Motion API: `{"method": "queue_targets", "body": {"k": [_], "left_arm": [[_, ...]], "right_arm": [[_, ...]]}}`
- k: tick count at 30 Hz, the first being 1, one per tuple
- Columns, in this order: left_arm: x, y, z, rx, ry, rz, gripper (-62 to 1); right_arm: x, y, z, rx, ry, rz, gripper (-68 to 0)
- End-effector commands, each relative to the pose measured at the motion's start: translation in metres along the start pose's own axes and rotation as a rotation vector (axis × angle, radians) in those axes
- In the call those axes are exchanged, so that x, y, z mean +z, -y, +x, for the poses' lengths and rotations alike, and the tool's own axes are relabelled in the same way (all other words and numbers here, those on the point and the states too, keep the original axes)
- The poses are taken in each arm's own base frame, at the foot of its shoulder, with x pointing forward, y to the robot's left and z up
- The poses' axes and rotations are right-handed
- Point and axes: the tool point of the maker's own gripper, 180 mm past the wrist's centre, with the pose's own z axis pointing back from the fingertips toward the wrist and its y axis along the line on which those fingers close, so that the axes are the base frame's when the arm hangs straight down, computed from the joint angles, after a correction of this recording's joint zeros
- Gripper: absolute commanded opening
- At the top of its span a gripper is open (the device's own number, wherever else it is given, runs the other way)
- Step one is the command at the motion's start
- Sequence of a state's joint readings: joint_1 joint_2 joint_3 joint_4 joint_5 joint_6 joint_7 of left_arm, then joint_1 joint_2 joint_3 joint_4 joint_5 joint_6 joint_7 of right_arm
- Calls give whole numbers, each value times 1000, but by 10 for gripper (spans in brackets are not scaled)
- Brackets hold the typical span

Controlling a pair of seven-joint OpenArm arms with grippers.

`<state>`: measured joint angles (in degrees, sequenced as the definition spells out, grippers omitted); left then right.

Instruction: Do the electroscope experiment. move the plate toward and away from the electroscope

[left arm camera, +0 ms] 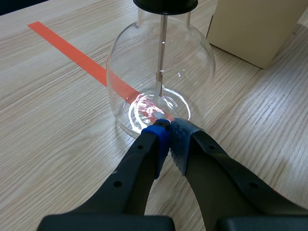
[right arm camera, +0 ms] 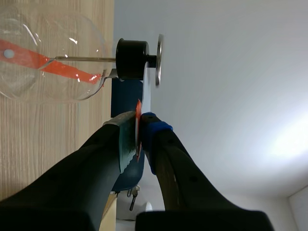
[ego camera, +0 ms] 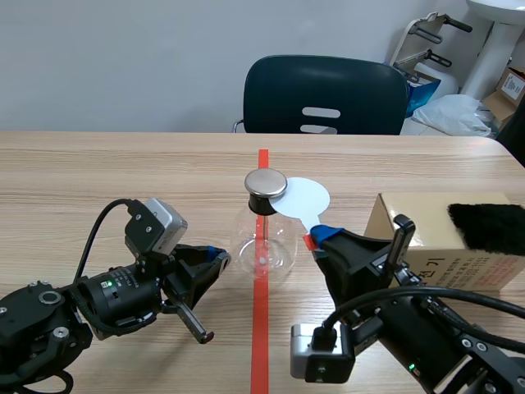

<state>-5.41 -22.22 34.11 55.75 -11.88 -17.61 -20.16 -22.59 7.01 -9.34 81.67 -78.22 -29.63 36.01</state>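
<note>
Low on the desk (ego camera: 82, 176), the left hand (ego camera: 212, 261) lies with its fingers clenched on nothing. Its tips point at the foot of the electroscope (ego camera: 264, 234), just short of the glass. The electroscope stands on the red line, a thin glass flask topped by a metal cap (ego camera: 266, 182). I'd judge it fragile and easy to tip, so best left untouched. Just beside the cap hangs the plate (ego camera: 307, 197), a thin white disc, light and probably bendy, safest taken by its handle (ego camera: 311, 223). The right hand (ego camera: 320, 238) grasps that handle, raised off the desk and rolled on its side. Whether plate and cap touch I cannot tell. A cardboard box (ego camera: 435, 246) sits further right.
</note>
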Motion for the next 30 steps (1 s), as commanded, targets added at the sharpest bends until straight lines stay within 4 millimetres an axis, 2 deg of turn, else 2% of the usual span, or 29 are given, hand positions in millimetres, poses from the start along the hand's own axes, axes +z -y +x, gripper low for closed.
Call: {"method": "queue_targets", "body": {"k": [1,12,21,30], "left_arm": [[-4,2,16,-1,52,-6,-573],[-4,2,16,-1,52,-6,-573],[-4,2,16,-1,52,-6,-573],[-4,2,16,-1,52,-6,-573]], "right_arm": [[-4,15,-9,30,-21,-46,-669],[-2,17,-32,30,-146,-50,-669],[-7,30,-61,63,-235,-87,-669],[-10,40,-72,68,-263,-118,-669]]}}
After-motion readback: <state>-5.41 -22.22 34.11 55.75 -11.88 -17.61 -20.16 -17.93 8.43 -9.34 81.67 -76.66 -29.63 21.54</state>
